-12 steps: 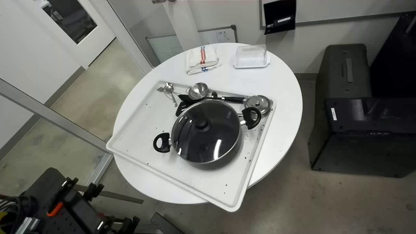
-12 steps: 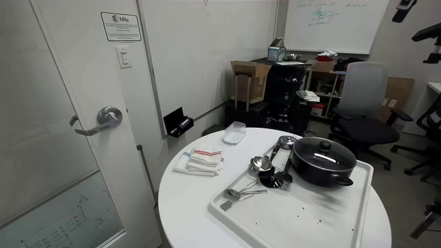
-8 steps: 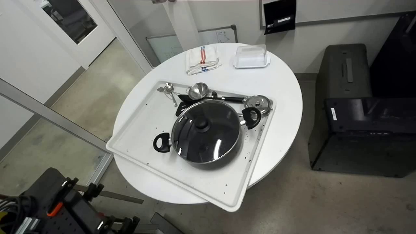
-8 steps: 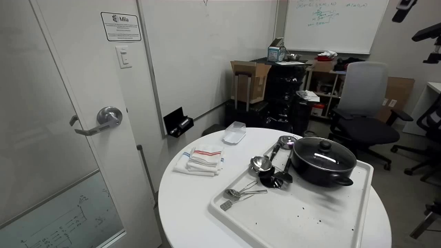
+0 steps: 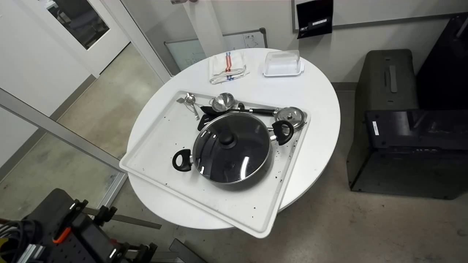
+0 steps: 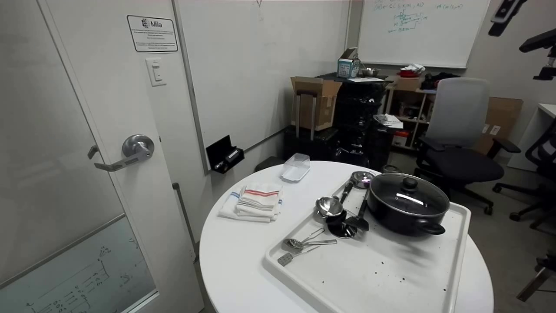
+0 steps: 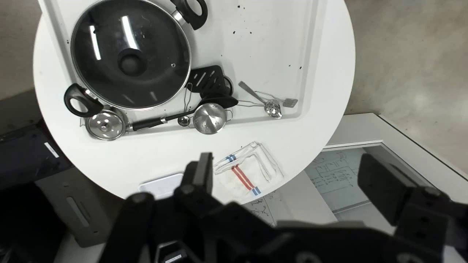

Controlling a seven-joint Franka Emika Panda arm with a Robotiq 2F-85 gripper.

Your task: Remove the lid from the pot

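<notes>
The black pot (image 6: pixel 397 224) stands on a white tray (image 5: pixel 157 146). The see-through glass lid (image 5: pixel 237 157) with its dark knob lies flat on the pot; it also shows in an exterior view (image 6: pixel 417 195) and in the wrist view (image 7: pixel 153 40). The pot's two black side handles stick out. My gripper (image 7: pixel 285 164) is open and empty in the wrist view, its fingers wide apart. It is high above the table, apart from the lid, with the pot at the upper left of that view. A dark part, seemingly of the gripper, shows at the top right edge of an exterior view (image 6: pixel 506 17).
A small steel strainer (image 5: pixel 223 102), black utensils and a small lidded metal vessel (image 5: pixel 290 117) lie close beside the pot. Small metal tools (image 6: pixel 299 245) lie at the tray's corner. Folded towels (image 5: pixel 228 67) and a clear plastic box (image 5: pixel 283 65) sit on the round table (image 5: pixel 321 109).
The dark gripper part at the top right edge of an exterior view has moved slightly down and to the left. The pot, lid and other objects have not moved.
</notes>
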